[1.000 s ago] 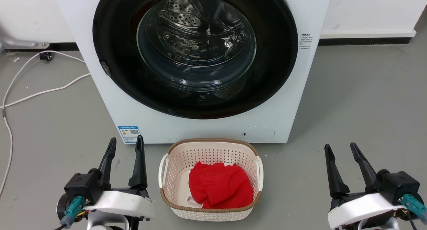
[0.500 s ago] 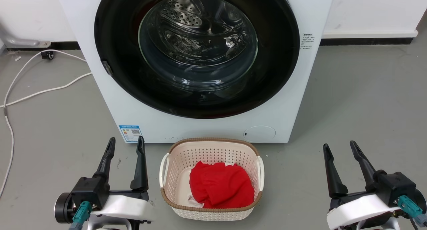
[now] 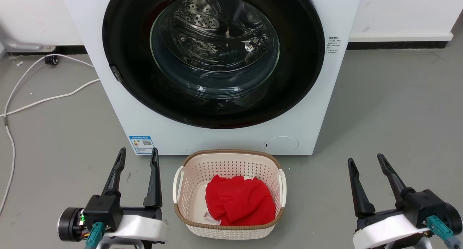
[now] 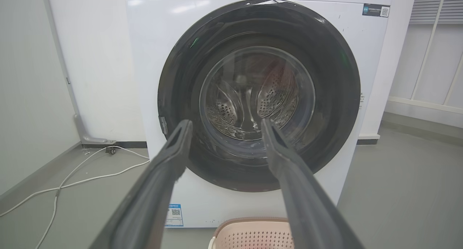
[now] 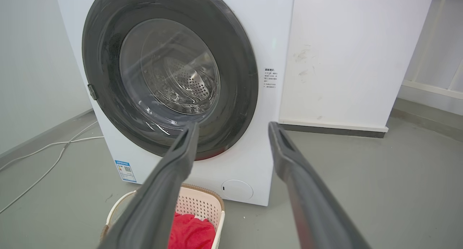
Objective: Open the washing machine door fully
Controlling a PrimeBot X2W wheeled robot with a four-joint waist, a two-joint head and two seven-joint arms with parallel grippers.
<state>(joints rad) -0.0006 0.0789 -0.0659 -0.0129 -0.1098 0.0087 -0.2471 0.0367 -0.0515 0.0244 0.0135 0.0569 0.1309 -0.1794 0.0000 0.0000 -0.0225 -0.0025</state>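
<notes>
A white cable (image 3: 47, 99) trails across the floor (image 3: 379, 115) at far left, while the left gripper (image 3: 138, 150) hovers near left, fingers apart and empty. At centre, the washing machine door (image 3: 300, 61) sits closed against the washing machine (image 3: 217, 140), with a cream basket (image 3: 228, 154) of red cloth (image 3: 238, 200) just in front. Near right, the right gripper (image 3: 365, 157) hangs with fingers spread, well apart from the door.

One washing machine (image 3: 126, 115), one basket (image 3: 228, 152), one cloth (image 3: 238, 200), two pincers (image 3: 139, 150) (image 3: 364, 157)

Black door (image 3: 124, 75); cream basket (image 3: 228, 167) (brown rim (image 3: 231, 151)); red cloth (image 3: 238, 200), perhaps white-backed.
</notes>
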